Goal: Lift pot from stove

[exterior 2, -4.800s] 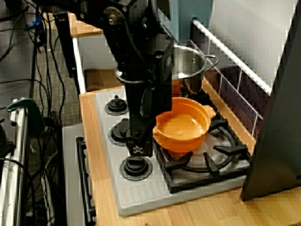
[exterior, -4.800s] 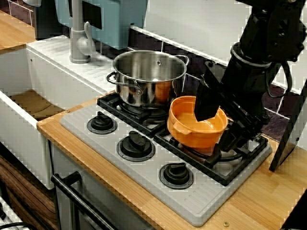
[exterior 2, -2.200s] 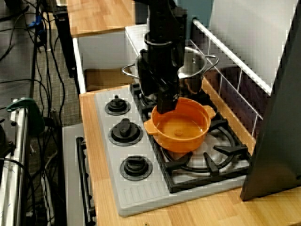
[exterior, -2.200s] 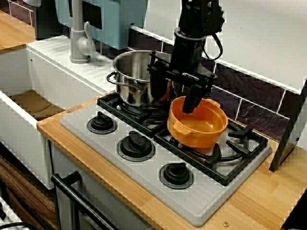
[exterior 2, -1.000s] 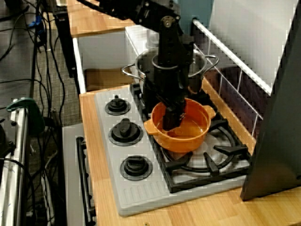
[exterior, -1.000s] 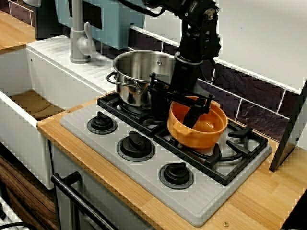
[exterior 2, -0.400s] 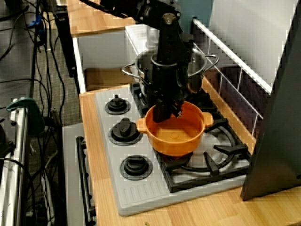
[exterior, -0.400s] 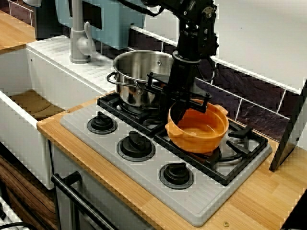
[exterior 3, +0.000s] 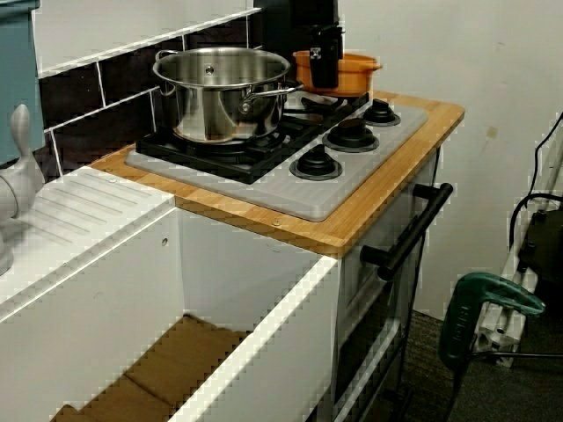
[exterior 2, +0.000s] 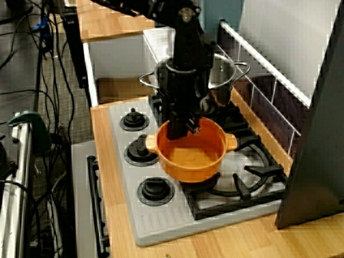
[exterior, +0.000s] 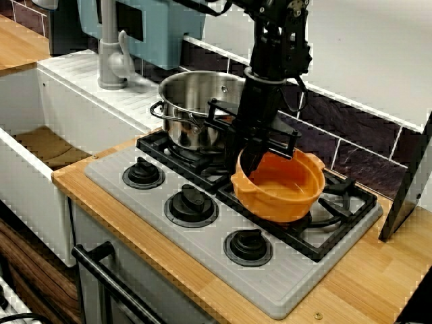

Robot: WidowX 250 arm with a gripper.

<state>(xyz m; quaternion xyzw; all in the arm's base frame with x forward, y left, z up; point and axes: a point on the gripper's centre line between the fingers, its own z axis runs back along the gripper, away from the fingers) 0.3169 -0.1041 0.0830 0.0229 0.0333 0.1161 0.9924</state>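
The orange pot (exterior: 282, 187) hangs a little above the right burner's black grate, tilted, with its near rim lower. My gripper (exterior: 251, 162) is shut on the pot's rim on the side nearest the steel pot, one finger inside and one outside. In the view from the stove's end, the orange pot (exterior 2: 191, 154) sits partly over the knob row, with the gripper (exterior 2: 180, 128) on its far rim. The view from the sink side shows the pot (exterior 3: 348, 69) over the grey stove (exterior 3: 290, 189), and the gripper (exterior 3: 324, 69) in front of it.
A tall steel pot (exterior: 202, 108) stands on the left burner, close behind my arm. Three black knobs (exterior: 192, 202) line the stove's front. A sink basin (exterior: 47, 145) lies to the left, and a dark panel (exterior: 412, 182) leans at the right.
The gripper came down onto the pot's rim and shut on it. Over the last second the pot has risen off the grate, tilted and shifted toward the knobs.
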